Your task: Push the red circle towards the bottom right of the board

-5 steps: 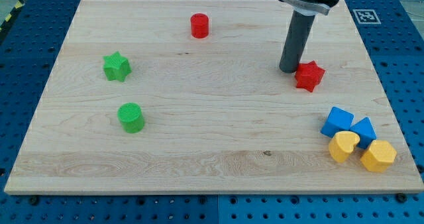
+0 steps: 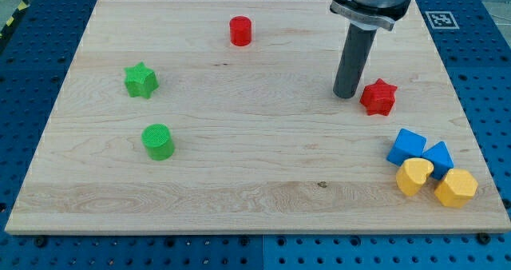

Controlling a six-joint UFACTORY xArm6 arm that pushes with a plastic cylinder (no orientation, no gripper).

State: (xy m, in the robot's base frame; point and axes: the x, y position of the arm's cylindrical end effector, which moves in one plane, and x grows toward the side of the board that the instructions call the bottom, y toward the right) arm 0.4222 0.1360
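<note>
My tip (image 2: pixel 345 95) rests just left of the red star block (image 2: pixel 378 97), no hand fitted, well apart from the red circular block (image 2: pixel 240 30) at the wooden table's (image 2: pixel 255 198) far side; recommended approach: circle to its far-left flank, avoiding the star.

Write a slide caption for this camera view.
My tip rests beside the red star block, far from the red circle block.
</note>
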